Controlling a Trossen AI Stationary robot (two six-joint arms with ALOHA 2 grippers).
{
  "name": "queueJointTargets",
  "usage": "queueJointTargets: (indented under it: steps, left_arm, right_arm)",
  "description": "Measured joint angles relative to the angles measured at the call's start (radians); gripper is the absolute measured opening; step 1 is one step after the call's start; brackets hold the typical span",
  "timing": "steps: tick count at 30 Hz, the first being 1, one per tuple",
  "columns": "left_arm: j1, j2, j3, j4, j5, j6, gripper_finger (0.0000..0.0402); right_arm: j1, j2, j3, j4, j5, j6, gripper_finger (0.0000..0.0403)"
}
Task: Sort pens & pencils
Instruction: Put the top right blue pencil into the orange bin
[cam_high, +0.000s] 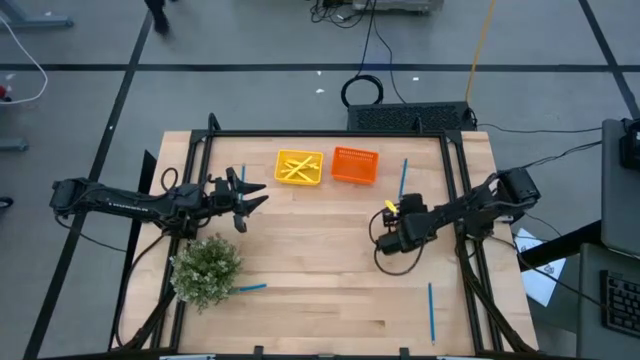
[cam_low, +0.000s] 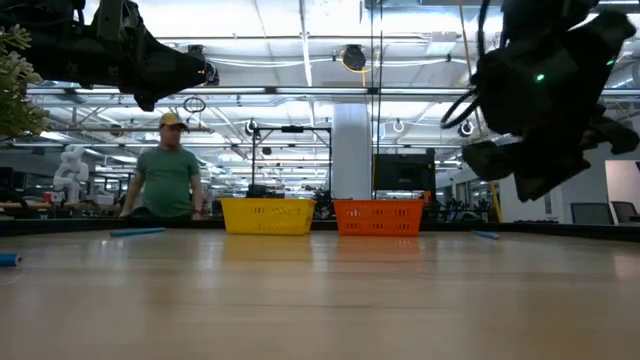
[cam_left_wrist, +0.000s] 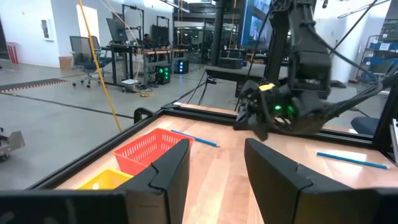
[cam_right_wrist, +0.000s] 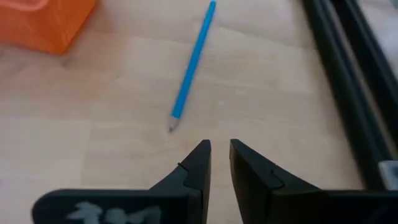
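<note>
Several yellow pencils lie in the yellow tray near the table's far edge, with the orange tray beside it. Blue pens lie flat on the table: one right of the orange tray, also in the right wrist view; one near the right near corner; one by the plant. My right gripper hovers just short of the first pen's tip, empty, with a narrow gap between its fingers. My left gripper is open and empty at the table's left.
A bushy green plant stands at the left near side, close under the left arm. A dark frame rail runs along the table's right edge beside the right arm. A person stands beyond the far edge. Bare wood lies between the arms.
</note>
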Motion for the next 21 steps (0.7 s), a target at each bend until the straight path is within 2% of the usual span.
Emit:
queueJointTargets:
  steps: [4,8,13,17,21]
  left_arm:
    - [0.0,0.0,0.0,0.0,0.0,0.0,0.0159]
    - [0.0,0.0,0.0,0.0,0.0,0.0,0.0159]
    - [0.0,0.0,0.0,0.0,0.0,0.0,0.0159]
    - [0.0,0.0,0.0,0.0,0.0,0.0,0.0159]
    - [0.0,0.0,0.0,0.0,0.0,0.001,0.0159]
  right_arm:
    - [-0.045,0.0,-0.028,0.148,-0.001,-0.111,0.0076]
    - [-0.075,0.0,-0.038,0.254,0.0,-0.218,0.0119]
    - [-0.102,0.0,-0.052,0.278,0.0,-0.208,0.0169]
    - [-0.123,0.0,-0.09,0.348,-0.004,-0.201,0.0179]
    - [-0.152,0.0,-0.137,0.449,-0.028,-0.226,0.0167]
